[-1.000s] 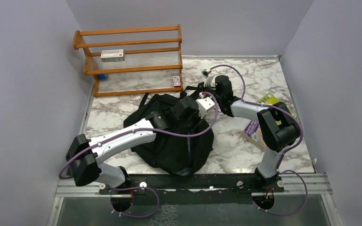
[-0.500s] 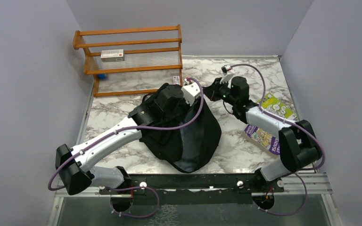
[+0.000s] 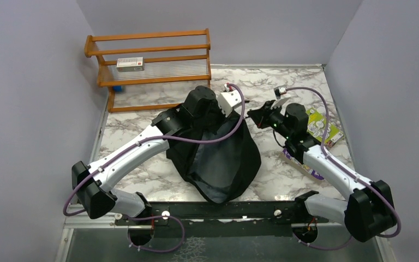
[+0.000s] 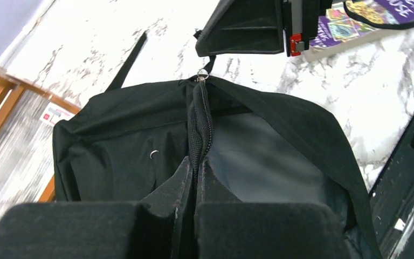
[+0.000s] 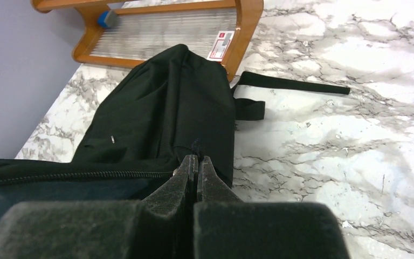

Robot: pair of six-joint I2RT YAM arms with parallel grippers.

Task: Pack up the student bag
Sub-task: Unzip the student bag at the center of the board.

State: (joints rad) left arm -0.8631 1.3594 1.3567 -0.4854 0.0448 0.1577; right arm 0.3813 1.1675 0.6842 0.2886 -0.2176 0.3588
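Observation:
The student bag (image 3: 218,158) is a big black backpack at the table's middle, its mouth pulled open so the grey lining (image 3: 221,166) shows. My left gripper (image 3: 214,113) is shut on the zipper edge (image 4: 199,124) at the bag's top left. On the right end of the same opening, by the zipper's end (image 5: 140,174), my right gripper (image 3: 252,115) is shut on the fabric. The rim is stretched taut between them. A black strap (image 5: 291,83) trails on the marble behind the bag.
A wooden rack (image 3: 153,71) stands at the back left, close behind the bag, with a white box (image 3: 130,64) on a shelf and a small card (image 5: 221,45) at its foot. Colourful books (image 3: 319,125) lie at the right edge under my right arm.
Both arms have raised the bag's rim and drawn apart, the left going back and the right going right. The bag has gone from a slumped heap to an open mouth showing lining.

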